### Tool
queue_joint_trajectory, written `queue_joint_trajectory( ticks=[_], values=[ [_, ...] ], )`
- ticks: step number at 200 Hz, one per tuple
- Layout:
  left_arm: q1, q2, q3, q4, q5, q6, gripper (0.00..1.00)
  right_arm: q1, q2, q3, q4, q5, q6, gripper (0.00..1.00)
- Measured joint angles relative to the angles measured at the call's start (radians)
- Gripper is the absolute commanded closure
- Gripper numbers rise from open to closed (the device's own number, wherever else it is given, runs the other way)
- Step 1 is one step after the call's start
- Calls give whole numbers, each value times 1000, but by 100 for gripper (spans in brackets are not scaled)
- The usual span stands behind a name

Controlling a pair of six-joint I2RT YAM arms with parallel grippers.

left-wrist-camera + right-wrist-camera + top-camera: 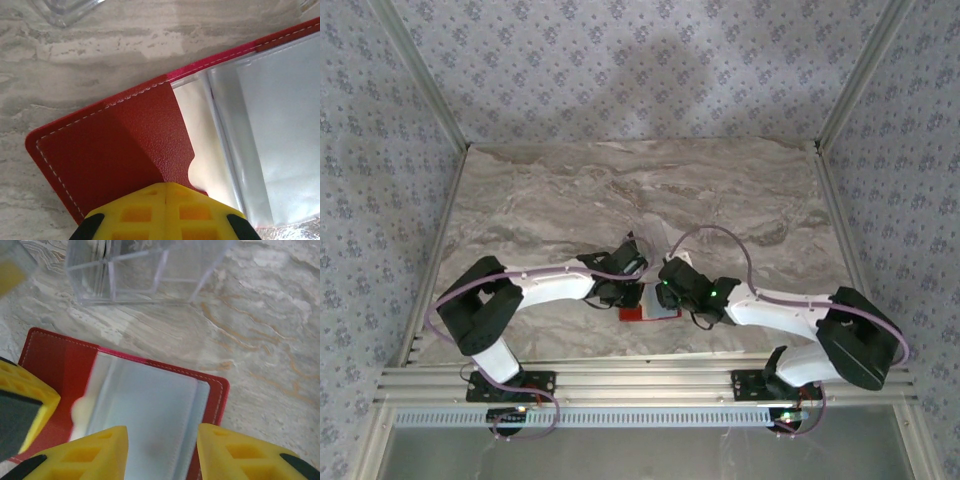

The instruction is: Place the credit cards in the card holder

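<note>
While open, red card holder (55,357) (clear sleeves); left end effector (165,194) clenched, right end effector (161,439) released.

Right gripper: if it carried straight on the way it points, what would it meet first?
Most likely the open wallet: the right gripper points down at its middle, jaws apart. Depth is hard to judge; the clear box lies beyond.
</note>
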Motion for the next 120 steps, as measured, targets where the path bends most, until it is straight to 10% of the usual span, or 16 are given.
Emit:
queue_joint_trajectory(
  ticks=[120],
  values=[
    [34, 2, -18, 25, 66, 55, 99, -11, 202, 115, -27, 13, -64, 60]
  ],
)
